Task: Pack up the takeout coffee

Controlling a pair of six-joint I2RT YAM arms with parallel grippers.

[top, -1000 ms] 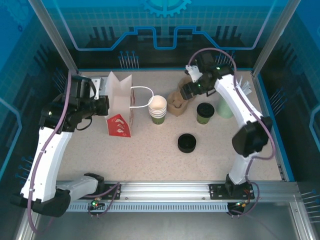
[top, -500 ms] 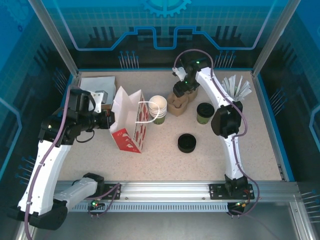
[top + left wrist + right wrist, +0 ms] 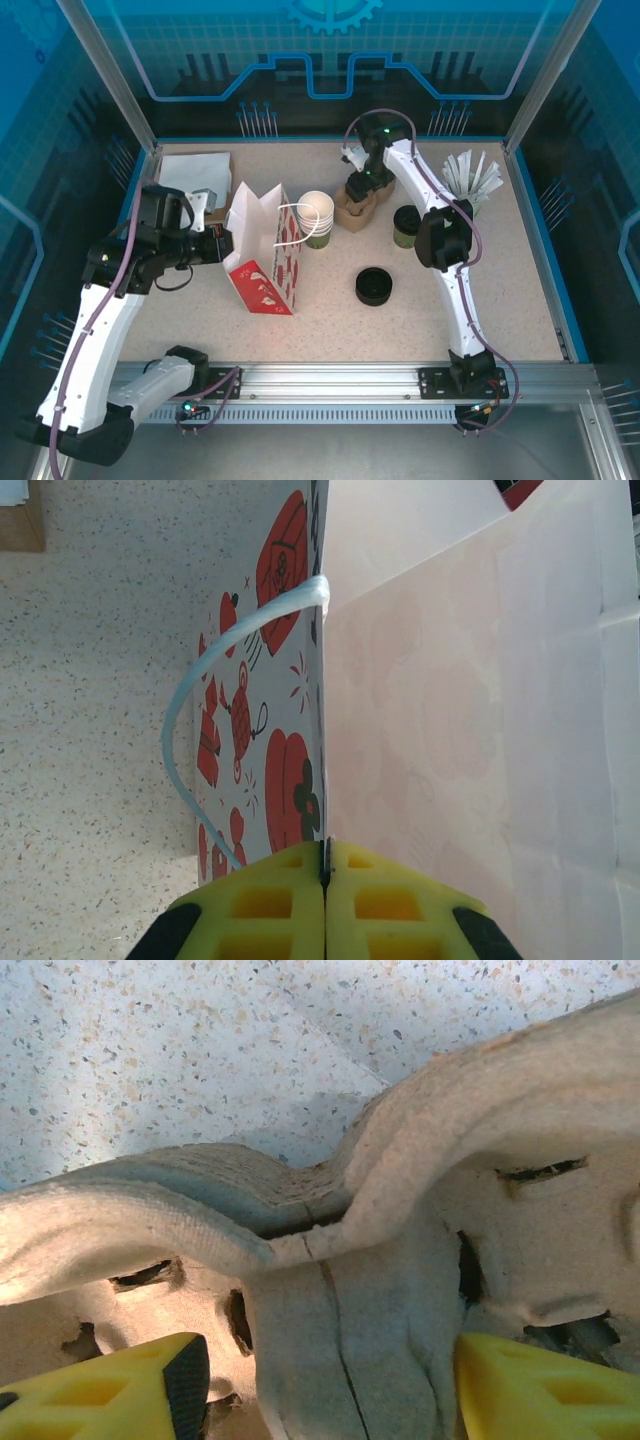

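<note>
The takeout coffee [image 3: 316,212], a green-walled cup with a white rim and inside, stands mid-table beside the handle of a white paper bag with red prints [image 3: 265,268]. My left gripper [image 3: 222,247] is shut on the bag's upper edge; in the left wrist view the yellow pads [image 3: 280,900] pinch the bag's [image 3: 470,730] wall. My right gripper [image 3: 358,188] is down on the brown pulp cup carrier [image 3: 362,206]. In the right wrist view it [image 3: 330,1385] straddles the carrier's centre post [image 3: 350,1340], still open, with a gap beside the left finger [image 3: 120,1395].
A green cup with a dark top [image 3: 407,226] stands right of the carrier and a black lid [image 3: 374,286] lies in front. A pale mint cup of white sticks [image 3: 470,182] is at back right. A flat white sheet [image 3: 195,170] lies at back left.
My left arm has dragged the bag forward and right, turning it. My right gripper has swung left and down onto the carrier, its jaws narrowing.
</note>
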